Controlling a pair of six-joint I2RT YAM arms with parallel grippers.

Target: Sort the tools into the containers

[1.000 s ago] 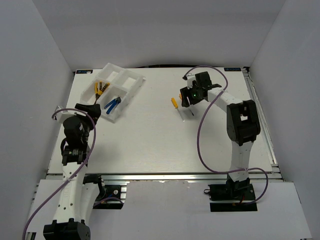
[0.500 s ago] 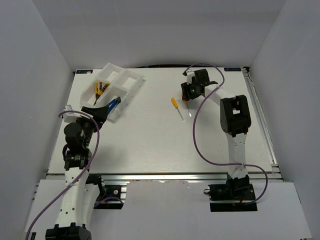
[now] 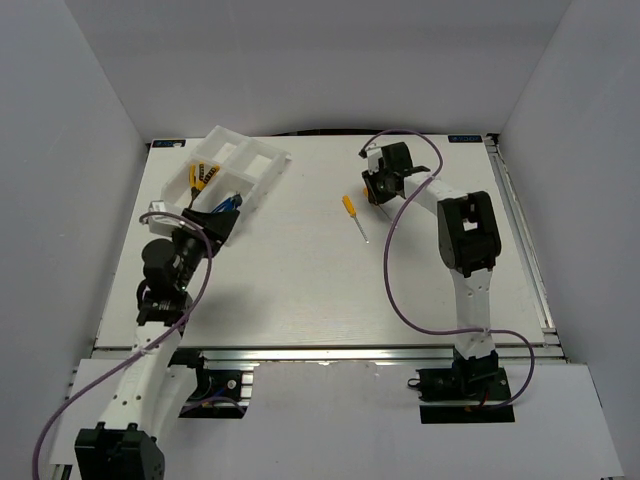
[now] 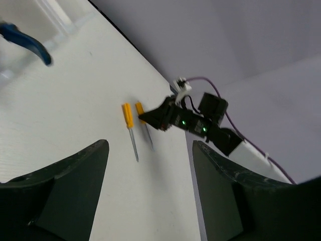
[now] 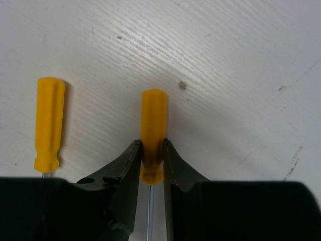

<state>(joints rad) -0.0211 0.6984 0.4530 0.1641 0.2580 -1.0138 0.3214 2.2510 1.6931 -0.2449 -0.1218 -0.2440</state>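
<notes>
At right end effector (image 5: 152, 148) | pinching screwdriver (image 5: 153, 115) handle | 2nd screwdriver (image 5: 49, 120) alongside, not touching

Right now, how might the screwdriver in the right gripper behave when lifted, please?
The screwdriver is probably stiff and light: short handle, thin shaft. The right gripper pinches near the handle's shaft end, so it might pivot.

Right gripper (image 5: 152, 150) clamped (left gripper (image 4: 150, 146) agape).

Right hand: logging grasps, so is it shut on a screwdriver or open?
Shut: the right hand clamps the held screwdriver; both fingers press its yellow handle. The second screwdriver lies free beside it.
</notes>
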